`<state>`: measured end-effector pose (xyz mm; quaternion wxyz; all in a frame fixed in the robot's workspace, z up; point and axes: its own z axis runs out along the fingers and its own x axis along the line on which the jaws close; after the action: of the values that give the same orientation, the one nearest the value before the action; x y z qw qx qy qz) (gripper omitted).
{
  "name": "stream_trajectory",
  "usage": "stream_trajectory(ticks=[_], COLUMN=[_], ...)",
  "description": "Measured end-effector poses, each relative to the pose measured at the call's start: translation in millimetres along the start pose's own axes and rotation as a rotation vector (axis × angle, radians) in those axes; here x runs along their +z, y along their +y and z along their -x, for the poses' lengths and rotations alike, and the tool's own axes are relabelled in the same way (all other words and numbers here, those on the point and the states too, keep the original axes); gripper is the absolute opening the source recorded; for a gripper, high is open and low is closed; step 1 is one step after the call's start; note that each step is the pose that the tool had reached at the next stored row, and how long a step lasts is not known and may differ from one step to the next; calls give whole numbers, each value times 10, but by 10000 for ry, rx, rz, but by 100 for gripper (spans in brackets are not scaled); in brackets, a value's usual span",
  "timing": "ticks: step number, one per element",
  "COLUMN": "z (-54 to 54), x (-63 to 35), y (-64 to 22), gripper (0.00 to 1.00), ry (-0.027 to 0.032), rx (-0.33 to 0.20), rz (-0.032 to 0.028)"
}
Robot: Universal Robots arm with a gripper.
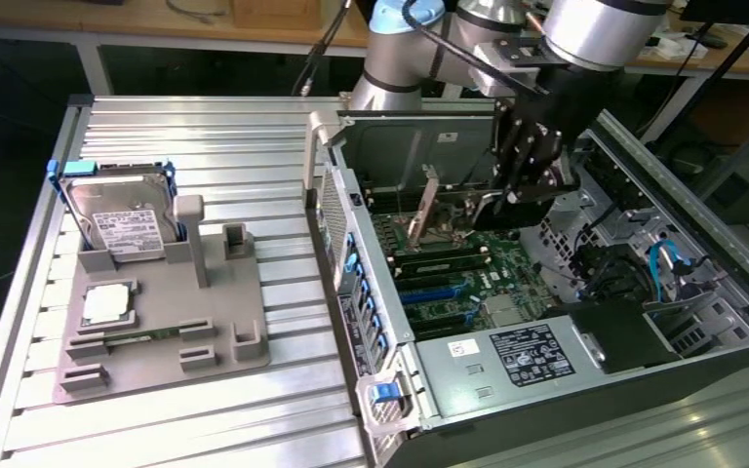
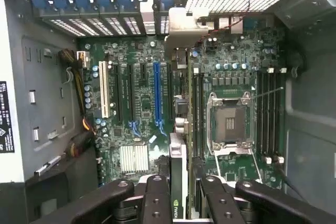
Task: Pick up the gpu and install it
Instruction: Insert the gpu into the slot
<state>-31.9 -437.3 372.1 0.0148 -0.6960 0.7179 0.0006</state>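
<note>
Black jointed metal forms the gripper (image 2: 181,187), and we see it clamped on the gpu (image 2: 178,153), a thin dark card viewed edge-on. A small green logo sits near the grip, and the card's silver bracket points toward the perforated rear wall of the computer case (image 1: 348,234).

We judge the pickup and the carry into the case as done. The card hangs over the green motherboard (image 2: 131,108), running parallel to the expansion slots and just beside the blue slot (image 2: 157,95). We cannot tell whether its lower edge has entered a slot, so seating appears left to do.

The board is glossy and studded with round capacitors, with a finned pale heatsink (image 2: 134,158) and a square metal-framed socket (image 2: 229,124).

Outside the case, on the ribbed aluminium table (image 1: 153,127), a matte grey holder (image 1: 218,351) carries a labelled hard drive (image 1: 121,219) and a flat silver chip (image 1: 108,302).
</note>
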Motion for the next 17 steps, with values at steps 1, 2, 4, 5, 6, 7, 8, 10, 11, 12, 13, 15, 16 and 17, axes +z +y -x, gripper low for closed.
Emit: stream_trajectory(ticks=[1,2,4,5,6,7,8,10,11,12,13,15,16,17], z=[-39,-44,-214,-290,-305,-306,-307,-310,-311,-312,-313,-315,-315,-315], x=[133,239,423,473,494,507,517,540,549,557,565,585,595,605], y=[2,81,141,141,146,164,189,253,279,304,323,345,349,352], gripper=[27,27,27,27,27,27,27,27,27,27,27,27,27,27], ry=[1,1,-21,-38,-44,-43,-42,-43,-42,-43,-43,-44,-44,-42], rx=[1,0,5,5,7,7,5,5,5,6,6,5,5,5], rz=[-2,-2,-36,-36,-37,-37,-38,-42,-43,-44,-48,-58,-63,-68])
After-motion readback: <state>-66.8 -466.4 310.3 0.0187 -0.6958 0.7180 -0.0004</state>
